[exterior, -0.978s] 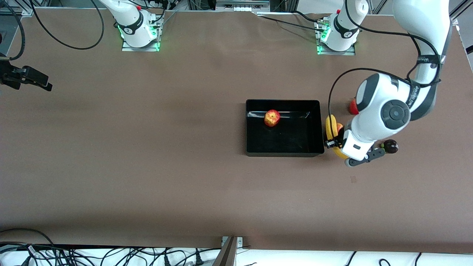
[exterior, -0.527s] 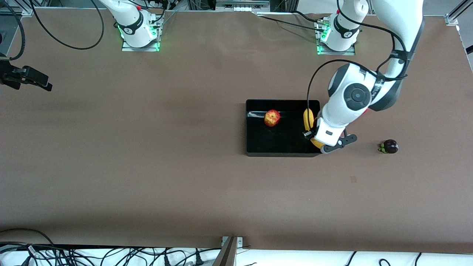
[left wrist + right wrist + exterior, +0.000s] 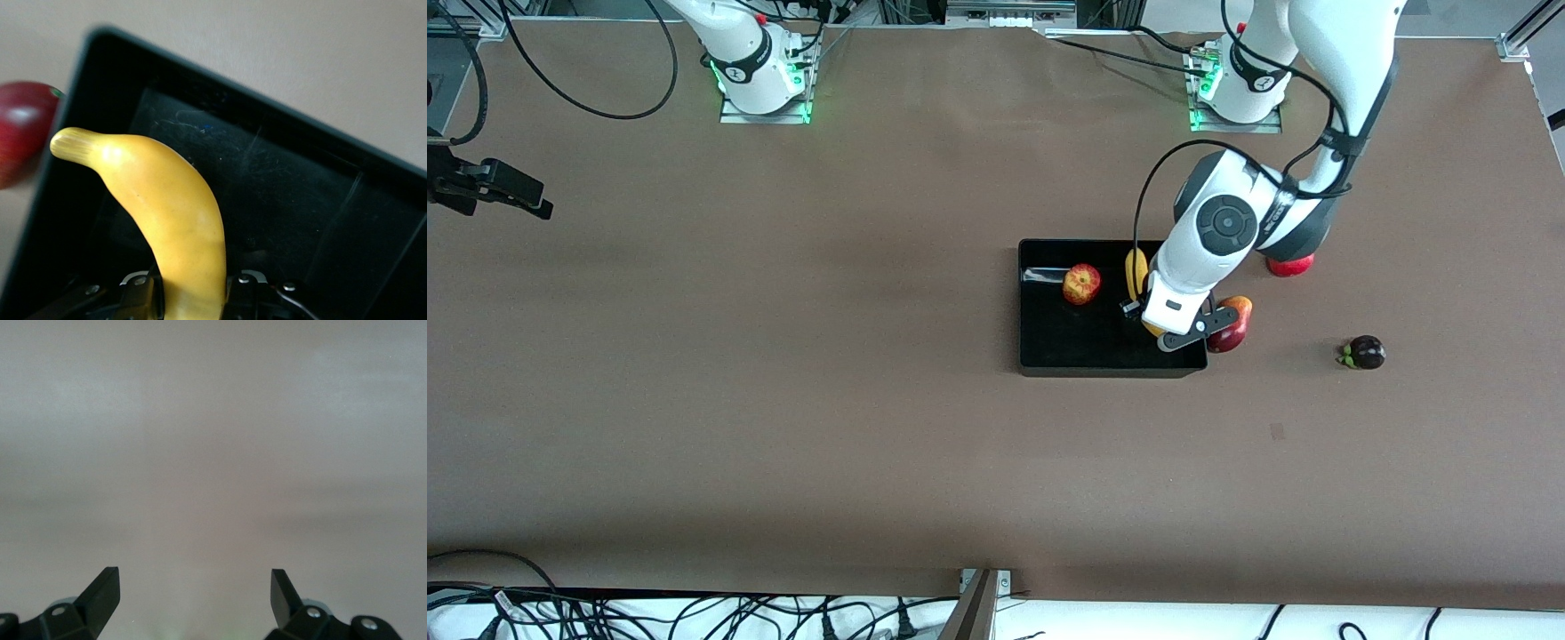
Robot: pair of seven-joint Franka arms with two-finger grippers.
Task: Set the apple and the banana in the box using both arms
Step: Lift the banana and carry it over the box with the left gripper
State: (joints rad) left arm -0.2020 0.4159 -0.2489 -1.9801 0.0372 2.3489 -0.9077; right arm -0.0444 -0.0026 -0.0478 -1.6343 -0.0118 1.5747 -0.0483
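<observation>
The black box lies on the brown table. The apple, red with yellow streaks, rests inside it near the wall farther from the front camera. My left gripper is shut on the yellow banana and holds it over the box's end nearest the left arm. In the left wrist view the banana rises from between the fingers above the box floor. My right gripper waits open over bare table at the right arm's end, with nothing between its fingertips.
A red-and-dark mango lies just outside the box toward the left arm's end. A red pomegranate lies farther from the front camera, partly under the left arm. A dark round fruit sits nearer the table's end. Cables run along the near edge.
My left arm has carried the banana from beside the box to over its inside, toward the right arm's end. The mango has come into view. The right arm has not moved.
</observation>
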